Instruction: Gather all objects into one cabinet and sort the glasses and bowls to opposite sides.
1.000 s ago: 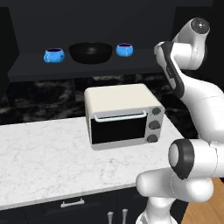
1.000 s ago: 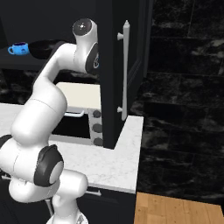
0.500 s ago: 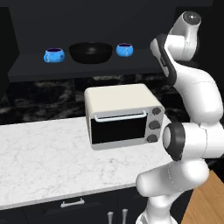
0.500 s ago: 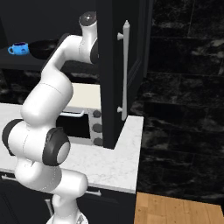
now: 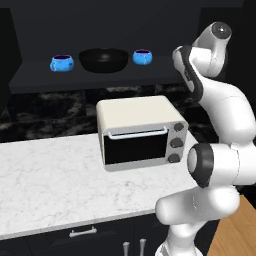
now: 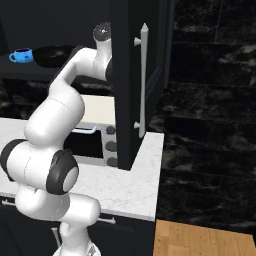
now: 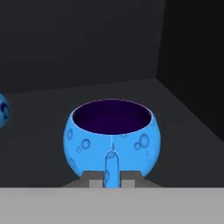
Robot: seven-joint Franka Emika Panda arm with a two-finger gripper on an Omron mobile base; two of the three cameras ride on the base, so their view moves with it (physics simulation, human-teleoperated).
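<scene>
Blue, squat, purple-lined cup sits bottom centre of the hand view, over the dark cabinet shelf, its handle pinched by the closed gripper, apparently for placing beside its fellows.

I see a bright blue cup speckled with darker bubble-like rings, its inside dark purple. Two matching blue cups flank a glossy black bowl (all on a matte black shelf). The toaster oven is cream; the counter is white marble, grey-veined.
</scene>
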